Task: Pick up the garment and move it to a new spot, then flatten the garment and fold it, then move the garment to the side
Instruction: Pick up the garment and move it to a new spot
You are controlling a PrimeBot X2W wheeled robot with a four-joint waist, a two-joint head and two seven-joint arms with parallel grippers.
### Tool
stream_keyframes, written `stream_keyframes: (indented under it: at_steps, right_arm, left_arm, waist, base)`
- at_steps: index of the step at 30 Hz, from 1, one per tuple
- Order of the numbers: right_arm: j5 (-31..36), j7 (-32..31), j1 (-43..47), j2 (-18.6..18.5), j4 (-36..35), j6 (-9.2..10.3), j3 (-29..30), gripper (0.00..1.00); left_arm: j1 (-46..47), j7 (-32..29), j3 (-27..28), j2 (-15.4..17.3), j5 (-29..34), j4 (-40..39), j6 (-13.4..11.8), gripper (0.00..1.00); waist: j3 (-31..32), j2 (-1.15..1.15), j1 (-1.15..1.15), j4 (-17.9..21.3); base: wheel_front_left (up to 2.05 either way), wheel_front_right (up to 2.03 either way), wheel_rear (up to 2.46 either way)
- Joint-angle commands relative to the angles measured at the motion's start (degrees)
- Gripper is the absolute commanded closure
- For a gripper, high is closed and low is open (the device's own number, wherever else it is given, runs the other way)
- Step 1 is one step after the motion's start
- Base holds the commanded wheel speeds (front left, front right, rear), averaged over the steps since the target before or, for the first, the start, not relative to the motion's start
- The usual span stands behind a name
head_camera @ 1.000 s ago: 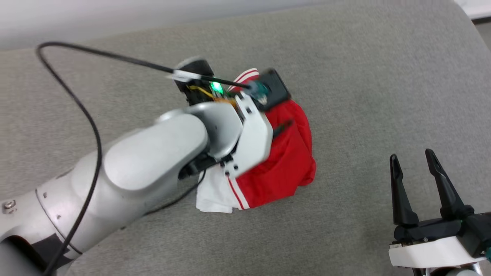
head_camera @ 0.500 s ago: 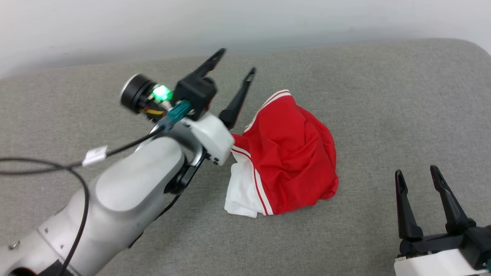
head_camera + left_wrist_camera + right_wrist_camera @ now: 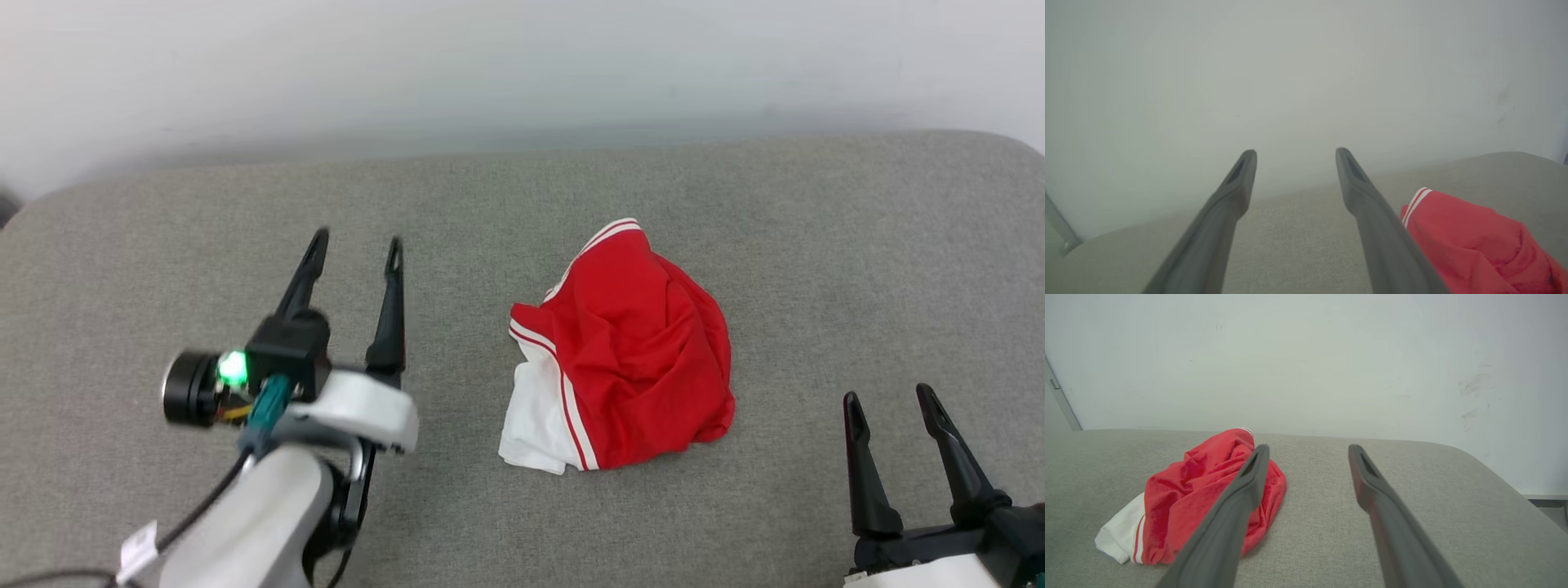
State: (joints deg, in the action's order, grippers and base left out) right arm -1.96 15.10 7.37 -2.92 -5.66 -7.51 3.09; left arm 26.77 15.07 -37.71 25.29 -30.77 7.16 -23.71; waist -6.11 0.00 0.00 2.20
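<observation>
One T-shirt (image 3: 629,359): red, white sleeve with striped trim, crumpled in a heap at the middle of the grey upholstered surface (image 3: 816,245).
Left gripper (image 3: 357,240): jaws spread, empty, well left of the T-shirt.
Right gripper (image 3: 888,395): jaws spread, empty, near the T-shirt's right side.
Grippers counted: two.
Wall (image 3: 490,65): one, pale, behind.

The garment (image 3: 1474,241) is cut off by the left wrist view's bottom edge.
</observation>
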Motion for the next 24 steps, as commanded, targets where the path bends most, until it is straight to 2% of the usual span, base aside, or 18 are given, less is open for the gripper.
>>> stream_keyframes:
  at_steps: [1, 9, 18, 24]
  right_arm:
    - [-0.45, 0.1, 0.77, 0.07, -0.01, 0.04, 0.12, 0.0]
    - [-1.91, 0.1, 2.7, 0.07, 0.96, 0.04, 0.81, 0.0]
    - [-3.83, 0.1, 4.91, 0.07, 1.55, 0.04, 1.05, 0.0]
    - [-4.85, 0.11, 6.07, 0.07, 2.0, 0.04, 0.94, 0.0]
  left_arm:
    - [-2.51, 0.13, 1.46, -0.57, 0.96, -0.52, 0.33, 0.0]
    - [-16.99, 0.14, 12.95, -5.79, 8.03, -3.91, 2.93, 0.0]
    - [-28.71, 0.14, 22.74, -11.52, 15.03, -4.94, 7.82, 0.0]
    - [-32.7, 0.15, 26.73, -14.47, 18.8, -4.75, 11.93, 0.0]
  waist:
    - [0.5, 0.0, 0.0, -0.32]
    - [3.27, 0.0, 0.0, -1.33]
    - [6.17, 0.0, 0.0, -2.68]
    - [7.44, 0.0, 0.0, -3.47]
  base:
    - [0.0, 0.0, 0.0]
    - [0.0, 0.0, 0.0]
    - [0.0, 0.0, 0.0]
    - [0.0, 0.0, 0.0]
